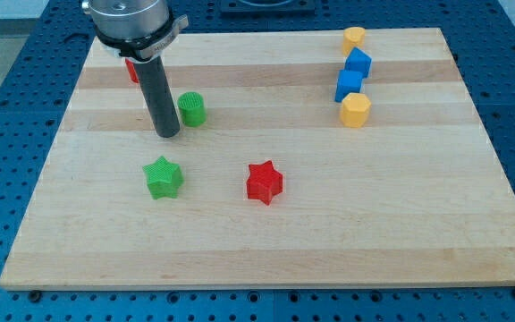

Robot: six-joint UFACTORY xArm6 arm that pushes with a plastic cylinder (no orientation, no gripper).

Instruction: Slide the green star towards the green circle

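My tip point(167, 134) rests on the wooden surface point(401, 224), with no jaws to spread or pinch; the green circle point(191, 108) sits just right of it, the green star point(163, 176) just below

Pale wooden board point(329, 224) (smooth, matt); green star point(163, 177) looks ridged plastic.

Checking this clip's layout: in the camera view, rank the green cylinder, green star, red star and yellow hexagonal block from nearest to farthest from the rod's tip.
From my tip:
1. Green cylinder block, just to the view's right.
2. Green star block, below it.
3. Red star block, lower right.
4. Yellow hexagonal block, far right.
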